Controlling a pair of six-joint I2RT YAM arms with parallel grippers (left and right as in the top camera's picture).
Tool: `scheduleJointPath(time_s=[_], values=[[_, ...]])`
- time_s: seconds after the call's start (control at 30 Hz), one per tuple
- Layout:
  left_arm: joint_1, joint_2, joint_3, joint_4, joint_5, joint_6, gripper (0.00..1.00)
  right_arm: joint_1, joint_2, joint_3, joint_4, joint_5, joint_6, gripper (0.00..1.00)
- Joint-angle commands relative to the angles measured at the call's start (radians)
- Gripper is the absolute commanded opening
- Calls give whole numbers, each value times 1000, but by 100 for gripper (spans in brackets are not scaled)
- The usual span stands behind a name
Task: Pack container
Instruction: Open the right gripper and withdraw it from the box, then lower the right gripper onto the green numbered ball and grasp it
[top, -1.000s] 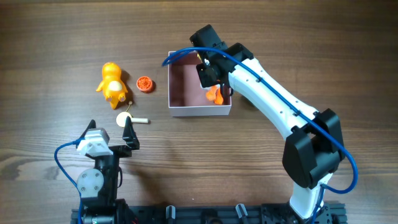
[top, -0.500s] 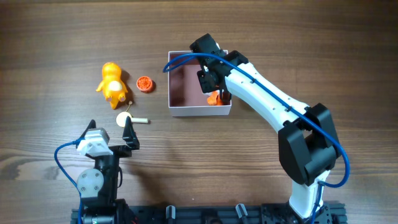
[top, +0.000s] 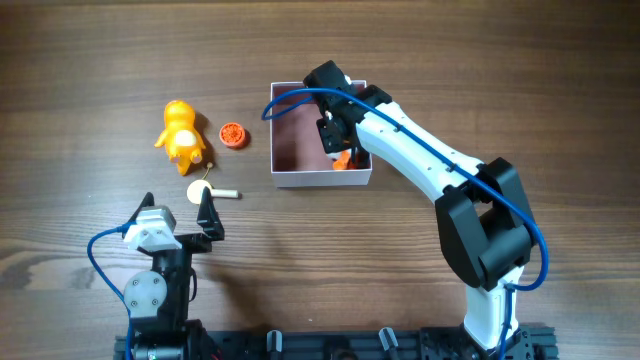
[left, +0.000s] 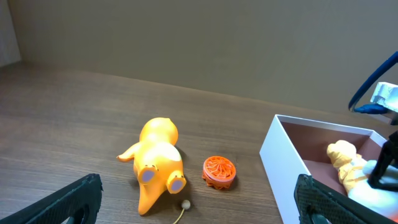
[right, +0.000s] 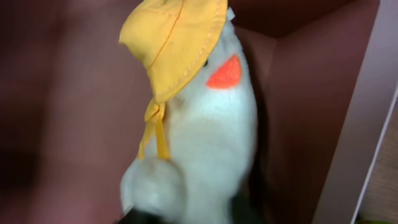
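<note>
Fingers of left gripper (left: 199, 198): apart.
Right gripper (top: 340, 148): opening, letting go of duck (right: 205, 143).
Container (top: 320, 180): square, shallow; white walls, pinkish-brown inside.

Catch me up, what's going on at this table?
The right gripper is down inside the container, releasing a white plush duck in a yellow hat onto the box floor. The left gripper sits open near the front of the table, holding nothing. An orange toy animal, an orange disc and a small cream piece lie left of the container, not yet packed.
</note>
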Motion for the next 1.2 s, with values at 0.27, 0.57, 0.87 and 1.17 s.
scheduleJointPath(time_s=[0.27,0.57,0.87,1.17], values=[[-4,-9,-5,-4,8,23,100,0,2,101,-24,29,-24,61],[-4,-9,-5,-4,8,23,100,0,-130,157,-60,218,-20,65],[-4,-9,-5,-4,8,23,100,-192,-373,157,-332,116,143,72],[-4,-9,-5,-4,8,23,100,-395,-363,-67,-265,-150,14,83]])
